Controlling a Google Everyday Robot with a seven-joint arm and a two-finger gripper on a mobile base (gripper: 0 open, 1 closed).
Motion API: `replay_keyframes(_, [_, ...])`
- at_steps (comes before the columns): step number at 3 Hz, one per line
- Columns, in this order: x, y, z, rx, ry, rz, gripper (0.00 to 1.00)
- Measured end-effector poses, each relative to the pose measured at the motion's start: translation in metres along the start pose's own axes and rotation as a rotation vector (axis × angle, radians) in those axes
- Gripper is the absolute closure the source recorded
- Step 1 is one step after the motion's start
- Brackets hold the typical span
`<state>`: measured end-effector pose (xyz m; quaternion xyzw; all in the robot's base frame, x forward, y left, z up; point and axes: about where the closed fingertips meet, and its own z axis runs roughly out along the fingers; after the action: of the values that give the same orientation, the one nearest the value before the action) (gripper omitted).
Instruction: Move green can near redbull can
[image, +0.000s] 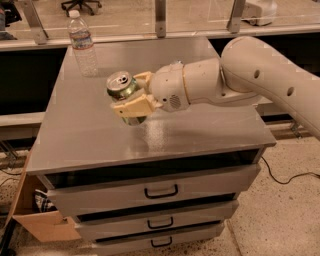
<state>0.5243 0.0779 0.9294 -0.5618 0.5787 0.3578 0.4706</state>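
Note:
The green can (119, 84), green and white with a silver top and pull tab, is held tilted above the left-middle of the grey cabinet top (200, 125). My gripper (129, 95) is shut on the green can, with one cream finger (134, 107) in front of it and the other behind. The white arm reaches in from the right. The redbull can is hidden behind my wrist and arm.
A clear plastic water bottle (82, 46) stands at the cabinet's back left corner. The cabinet has drawers with black handles (161, 191) below. A cardboard box (37, 222) sits on the floor at the left. A cable (287, 177) lies on the floor at the right.

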Motion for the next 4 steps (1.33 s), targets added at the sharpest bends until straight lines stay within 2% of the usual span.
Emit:
replay_keyframes(1, [0.001, 0.001, 0.001, -0.002, 0.001, 0.001, 1.00])
replay_keyframes(2, [0.002, -0.011, -0.015, 0.041, 0.011, 0.000, 1.00])
replay_keyframes(4, [0.028, -0.086, -0.091, 0.209, 0.010, -0.029, 1.00])
